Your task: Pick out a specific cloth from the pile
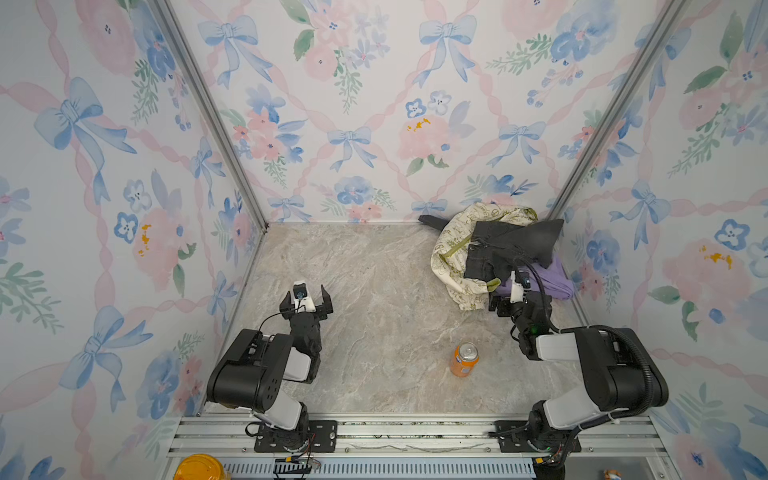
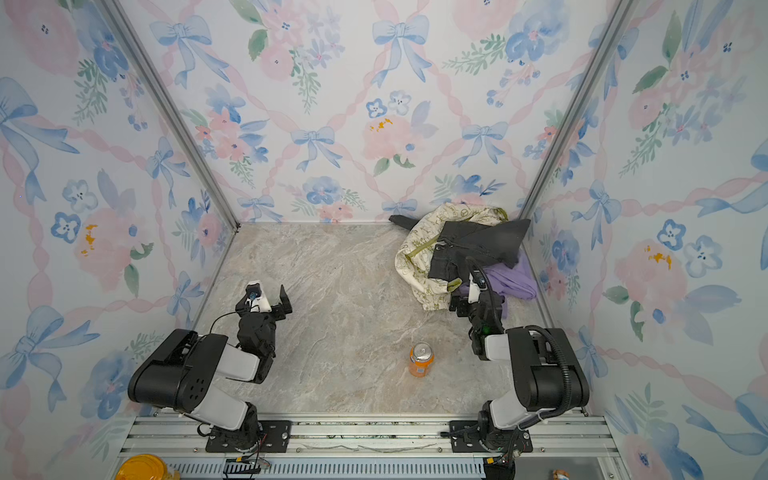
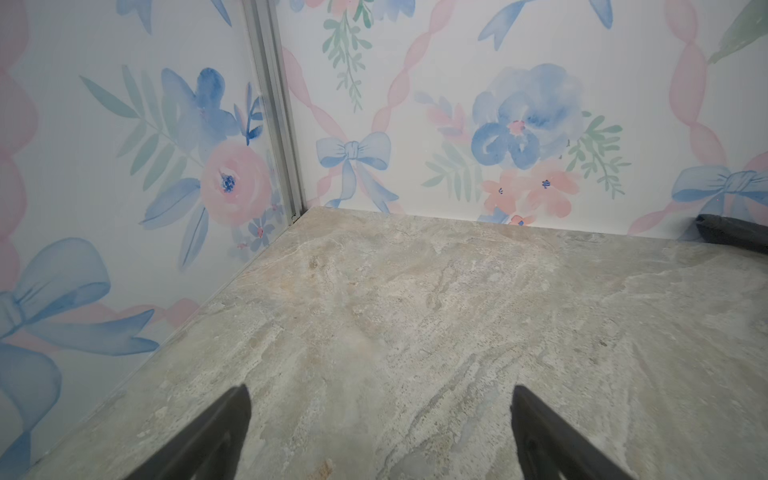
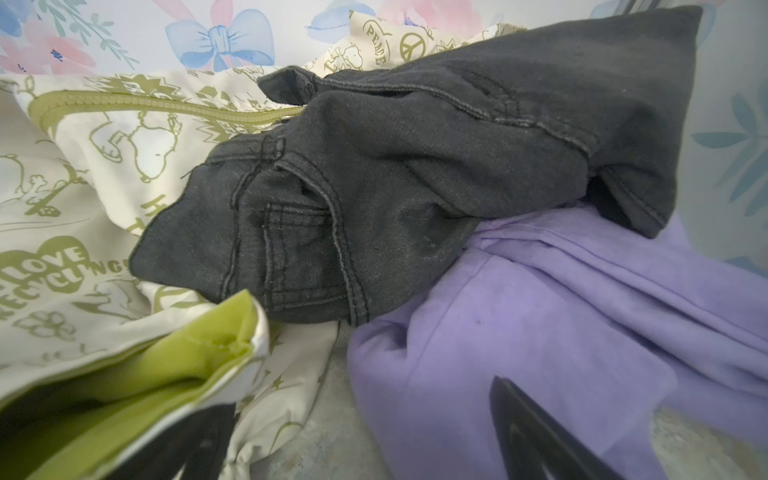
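Soft lavender-purple knit cloth (image 4: 540, 332) at the near right edge of the heap of clothes (image 1: 446, 249), partly under dark grey denim (image 4: 415, 166). Right gripper (image 4: 353, 407) wide open beside it (holding nothing); left gripper (image 3: 380, 395) open too.

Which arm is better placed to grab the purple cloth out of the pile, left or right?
Right. The right gripper is open at the near edge of the pile, with the lavender cloth directly ahead of it. The left gripper is open over bare table, across the workspace from the pile.
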You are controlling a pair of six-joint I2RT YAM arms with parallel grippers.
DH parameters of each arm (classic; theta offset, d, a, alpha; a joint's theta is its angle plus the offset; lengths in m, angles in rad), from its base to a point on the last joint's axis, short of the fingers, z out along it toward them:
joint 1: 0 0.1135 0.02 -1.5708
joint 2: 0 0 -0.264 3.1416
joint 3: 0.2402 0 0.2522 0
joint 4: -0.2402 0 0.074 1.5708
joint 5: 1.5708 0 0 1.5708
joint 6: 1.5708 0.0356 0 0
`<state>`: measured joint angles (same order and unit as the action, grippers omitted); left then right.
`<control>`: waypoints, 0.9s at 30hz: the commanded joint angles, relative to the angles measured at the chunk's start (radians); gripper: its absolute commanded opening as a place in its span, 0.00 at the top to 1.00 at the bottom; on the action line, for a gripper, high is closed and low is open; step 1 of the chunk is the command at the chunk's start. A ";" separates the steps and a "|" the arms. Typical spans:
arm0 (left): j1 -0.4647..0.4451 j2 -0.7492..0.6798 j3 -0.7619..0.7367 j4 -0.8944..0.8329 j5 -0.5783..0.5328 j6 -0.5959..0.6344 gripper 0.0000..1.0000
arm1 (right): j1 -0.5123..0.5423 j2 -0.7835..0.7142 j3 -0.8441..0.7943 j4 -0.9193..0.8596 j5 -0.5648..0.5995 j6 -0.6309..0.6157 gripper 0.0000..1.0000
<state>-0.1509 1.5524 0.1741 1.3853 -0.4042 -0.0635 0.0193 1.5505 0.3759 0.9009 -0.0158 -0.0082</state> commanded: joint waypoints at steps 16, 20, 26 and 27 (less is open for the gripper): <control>-0.003 0.005 0.001 0.004 -0.009 -0.013 0.02 | -0.009 -0.001 0.018 0.005 -0.009 0.011 0.03; -0.003 0.007 0.003 0.003 -0.009 -0.015 0.02 | -0.010 -0.001 0.017 0.005 -0.009 0.011 0.03; -0.003 0.003 0.000 0.004 -0.009 -0.013 0.02 | 0.002 -0.005 0.012 0.012 0.008 0.004 0.03; -0.005 -0.002 0.000 0.007 -0.014 -0.009 0.02 | 0.016 -0.011 0.003 0.029 0.026 -0.008 0.03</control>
<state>-0.1509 1.5524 0.1741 1.3853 -0.4046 -0.0635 0.0219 1.5505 0.3759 0.9020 -0.0124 -0.0090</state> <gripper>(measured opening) 0.980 0.970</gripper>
